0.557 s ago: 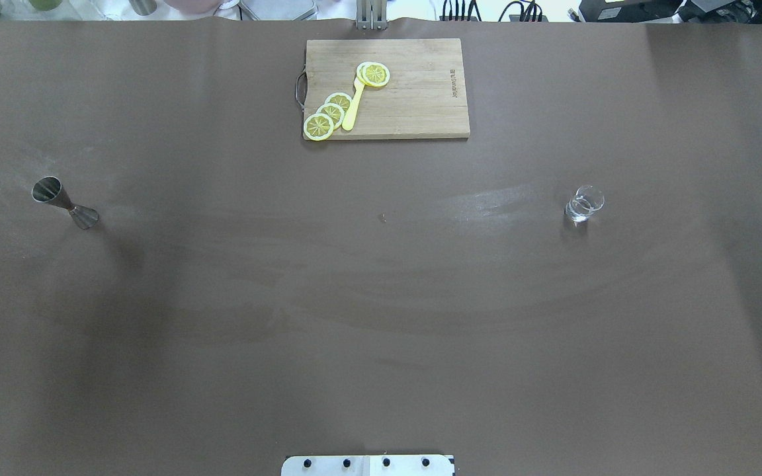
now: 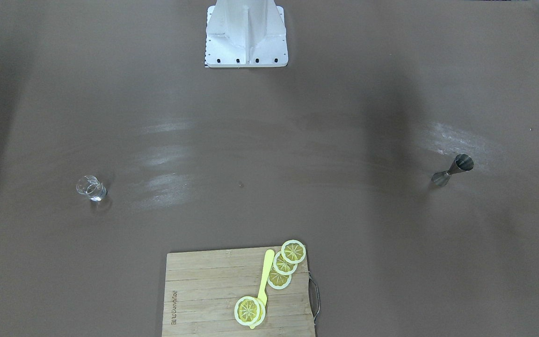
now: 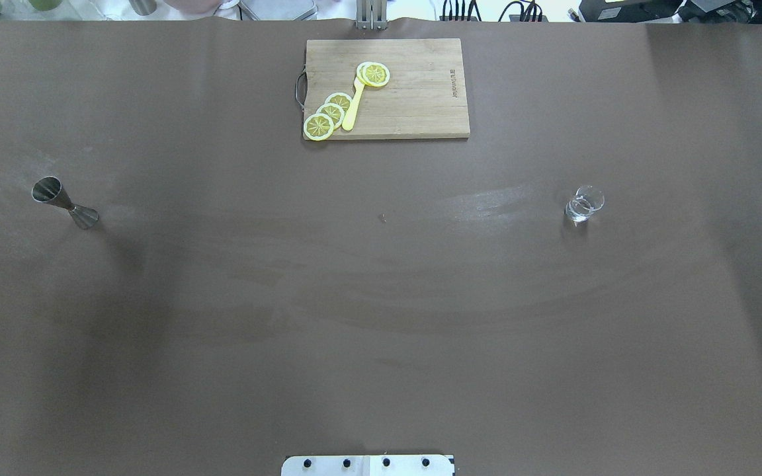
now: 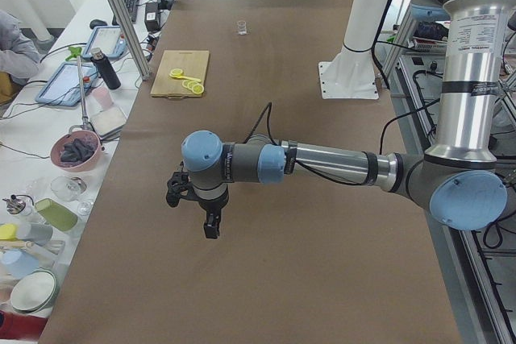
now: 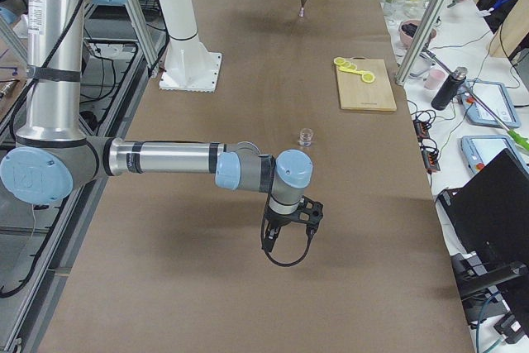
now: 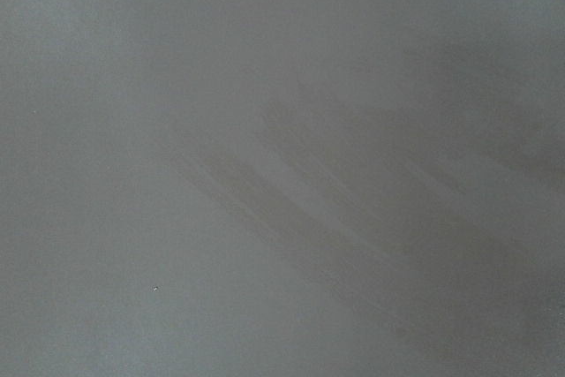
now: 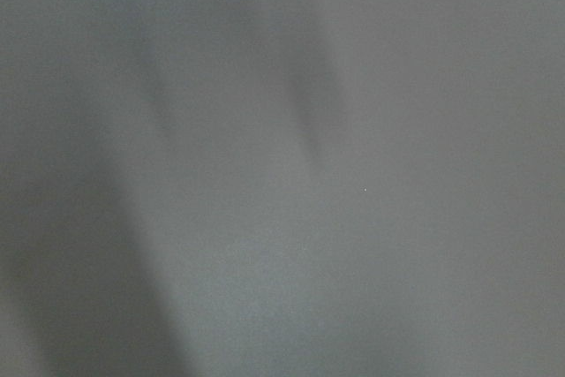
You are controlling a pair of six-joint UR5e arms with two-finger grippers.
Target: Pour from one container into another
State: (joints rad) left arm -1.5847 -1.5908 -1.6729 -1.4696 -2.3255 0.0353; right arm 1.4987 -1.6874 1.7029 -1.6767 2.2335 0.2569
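Exterior left and right, both arms outstretched level, left fingers, right fingers hanging down, spacing unclear

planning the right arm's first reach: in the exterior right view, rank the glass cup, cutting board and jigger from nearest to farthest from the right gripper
From the right gripper:
1. glass cup, just beyond it, roughly straight ahead.
2. cutting board, farther on, toward the view's right.
3. jigger, at the far end, clearly the farthest.

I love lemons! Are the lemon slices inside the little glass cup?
No, the lemon slices lie on the wooden cutting board, well apart from the glass cup.
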